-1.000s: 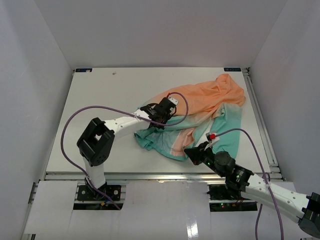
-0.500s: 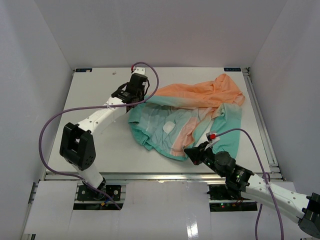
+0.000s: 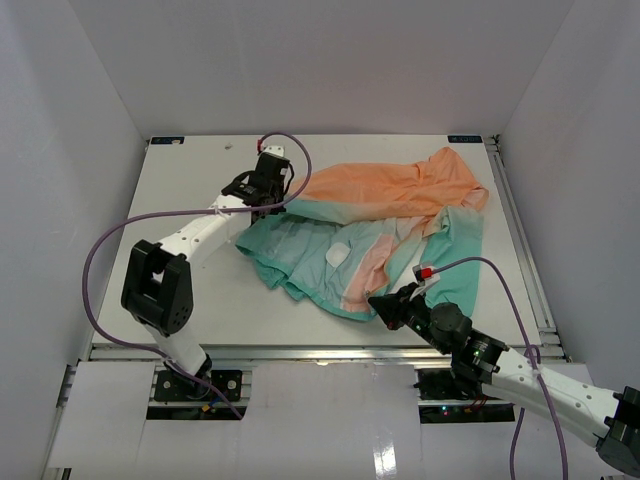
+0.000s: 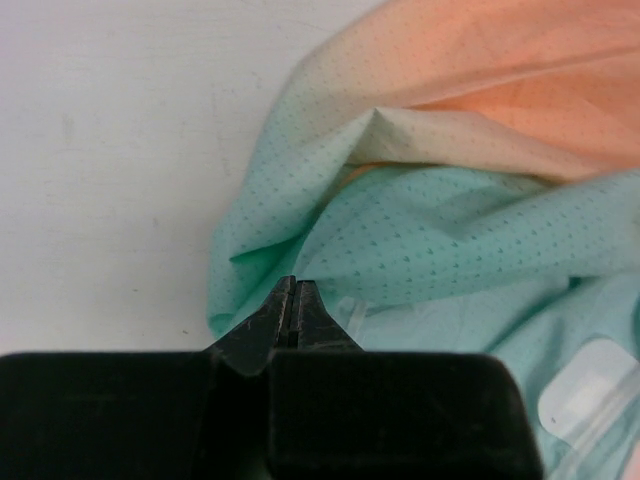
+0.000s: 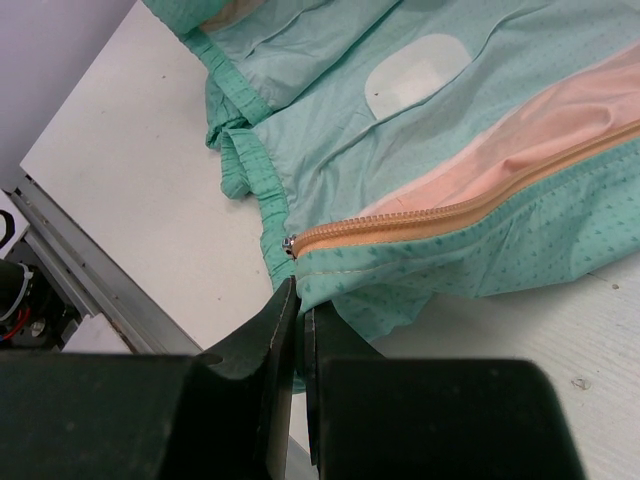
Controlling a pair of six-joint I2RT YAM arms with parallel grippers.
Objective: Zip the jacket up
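The right gripper had its fingers drawn nearly together. Their tips touched the teal hem just below the lower end of the zipper, where a small metal piece showed. Whether any cloth sat between the fingers I could not tell. The left gripper was likewise closed, at a teal fold on the far left edge of the jacket. The jacket lay crumpled across the middle of the surface, its orange part farthest from the arms.

The risk, as I judged it, was that such thin cloth would slip from a shallow pinch, or bunch and drag rather than pull the seam taut, so the zipper would jam on folds.

The zipper's upper run was cut off in the right wrist view and lost among wrinkles from above. Whether the metal piece was the pull was too small to tell.
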